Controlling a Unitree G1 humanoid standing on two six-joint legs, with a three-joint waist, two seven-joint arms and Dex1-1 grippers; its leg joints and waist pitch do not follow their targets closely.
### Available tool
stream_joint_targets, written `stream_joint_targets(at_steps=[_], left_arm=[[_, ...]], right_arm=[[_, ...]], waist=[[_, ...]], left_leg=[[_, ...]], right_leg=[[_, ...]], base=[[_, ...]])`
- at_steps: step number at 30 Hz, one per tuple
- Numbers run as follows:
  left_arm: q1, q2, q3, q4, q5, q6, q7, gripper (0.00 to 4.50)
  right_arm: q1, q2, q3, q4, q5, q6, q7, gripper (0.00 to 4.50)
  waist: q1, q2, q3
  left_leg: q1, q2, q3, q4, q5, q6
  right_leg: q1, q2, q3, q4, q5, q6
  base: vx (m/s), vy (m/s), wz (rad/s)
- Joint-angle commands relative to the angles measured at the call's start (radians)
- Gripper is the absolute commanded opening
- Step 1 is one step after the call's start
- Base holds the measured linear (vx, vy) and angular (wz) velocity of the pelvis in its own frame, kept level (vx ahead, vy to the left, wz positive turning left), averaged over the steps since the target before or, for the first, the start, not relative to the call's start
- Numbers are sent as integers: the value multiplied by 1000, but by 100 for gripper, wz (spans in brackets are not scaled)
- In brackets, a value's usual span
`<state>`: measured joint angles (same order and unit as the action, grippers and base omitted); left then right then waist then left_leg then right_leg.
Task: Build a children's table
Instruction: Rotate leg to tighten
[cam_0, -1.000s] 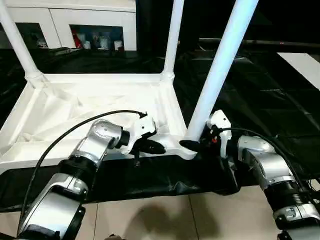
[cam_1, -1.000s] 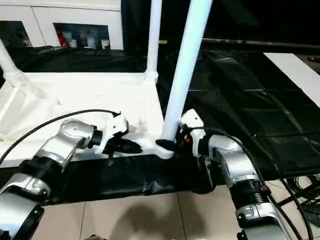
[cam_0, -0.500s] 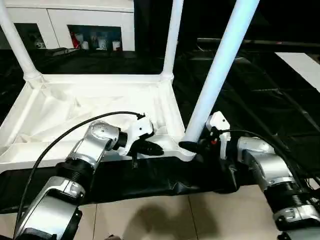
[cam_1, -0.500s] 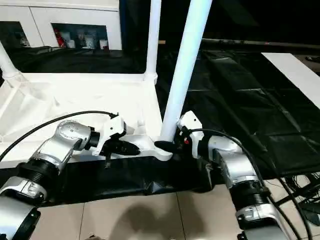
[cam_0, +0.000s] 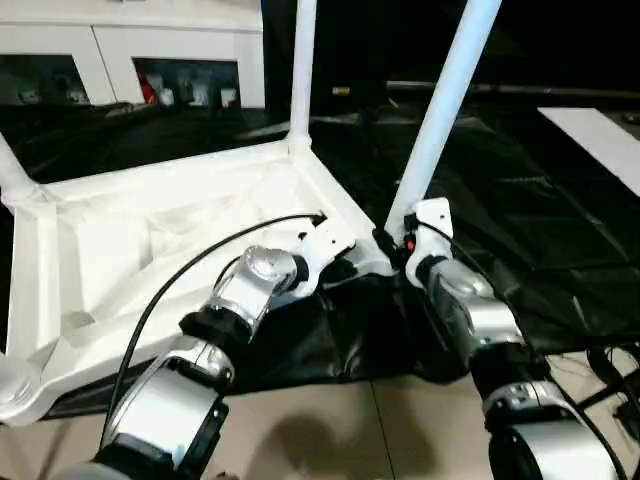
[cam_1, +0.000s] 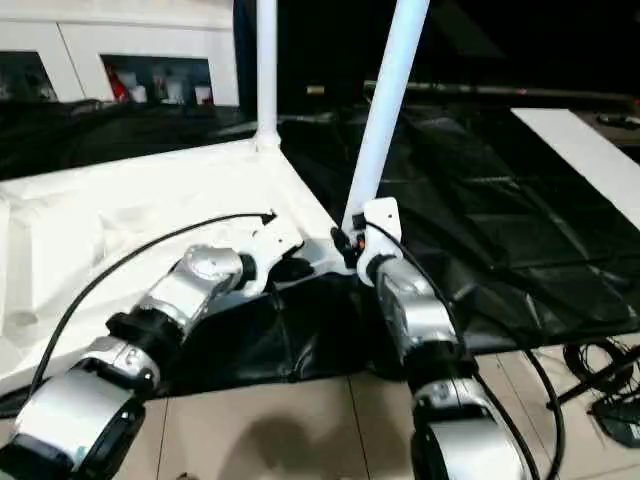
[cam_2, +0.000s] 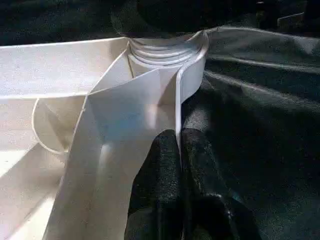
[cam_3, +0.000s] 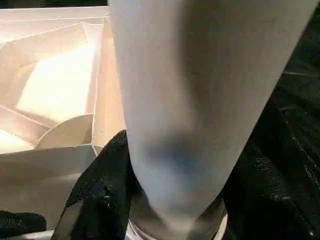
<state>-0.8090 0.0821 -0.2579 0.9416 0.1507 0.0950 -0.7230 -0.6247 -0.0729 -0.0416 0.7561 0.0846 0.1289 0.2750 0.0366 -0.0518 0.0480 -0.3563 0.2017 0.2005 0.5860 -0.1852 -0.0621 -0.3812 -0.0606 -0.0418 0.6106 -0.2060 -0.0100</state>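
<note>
**Three legs standing, both grippers at the near corner**

The white tabletop (cam_0: 150, 250) lies upside down on a black sheet (cam_0: 560, 240), its ribbed underside facing up. Three white legs can be counted rising from it: one leg (cam_0: 445, 100) stands in the near right corner socket, a second leg (cam_0: 303, 70) stands in the far corner socket, and the foot of a third leg (cam_0: 12, 180) shows at the far left corner. The fourth corner socket (cam_0: 15, 385), nearest on the left, holds no leg.

Two silver arms reach to the same near right corner. The left gripper (cam_2: 179, 150) has its two black fingers (cam_2: 160, 170) pressed together on the thin upright rim of the tabletop, one finger inside the rim and one outside, just short of the ringed socket. The right gripper (cam_3: 175, 200) sits at the base of the near right leg, its black fingers (cam_3: 100, 190) clamped around the leg just above the socket.

Behind the tabletop stands a white cabinet (cam_0: 130, 50) with glass doors and small items inside.
</note>
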Motion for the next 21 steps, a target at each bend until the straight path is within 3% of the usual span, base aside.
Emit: stream_joint_targets(at_steps=[1, 7, 9, 13, 14, 19, 21], left_arm=[[-10, -17, -11, 37, 13, -9, 28, 0], [-5, 24, -16, 42, 16, -49, -24, 0], [9, 57, -19, 25, 9, -77, -85, 0], [44, 114, -21, -15, -26, -151, -243, 0], [63, 142, -25, -42, -41, -150, -316, 0], [117, 226, -45, -134, -85, -140, -508, 0], [135, 257, -43, -176, -109, -102, -574, 0]], right_arm=[[7, 45, 52, 37, -1, -1, 83, 260], [9, 1, 63, 10, 21, -27, 226, 308], [33, -65, 113, -43, 16, -24, 364, 308], [65, -160, 145, -103, 26, -28, 546, 308], [72, -192, 151, -119, 22, -30, 595, 308], [80, -252, 160, -142, 24, -32, 690, 308], [93, -272, 174, -181, 46, -16, 755, 308]], waist=[[1, 3, -48], [2, -2, -47], [4, -2, -48], [6, -5, -50], [7, -4, -54], [5, 0, -61], [14, 2, -68]], left_leg=[[13, 34, -25, -76, -281, -7], [10, 37, -25, -76, -270, 14], [9, 37, -24, -75, -257, 23], [5, 38, -23, -71, -214, 45], [-1, 40, -24, -70, -176, 59], [4, 41, -17, -62, -100, 87], [2, 42, -12, -55, -33, 113]], right_leg=[[18, -85, 46, -98, -326, -170], [20, -85, 45, -96, -317, -176], [24, -85, 45, -97, -303, -178], [28, -87, 46, -88, -241, -195], [36, -87, 45, -78, -172, -211], [36, -82, 45, -55, 16, -279], [41, -74, 42, -36, 154, -307]], base=[[0, 0, 0], [0, 0, 0], [0, 0, 0], [0, 0, 0], [0, 0, 0], [0, 0, 0], [0, 0, 0]])
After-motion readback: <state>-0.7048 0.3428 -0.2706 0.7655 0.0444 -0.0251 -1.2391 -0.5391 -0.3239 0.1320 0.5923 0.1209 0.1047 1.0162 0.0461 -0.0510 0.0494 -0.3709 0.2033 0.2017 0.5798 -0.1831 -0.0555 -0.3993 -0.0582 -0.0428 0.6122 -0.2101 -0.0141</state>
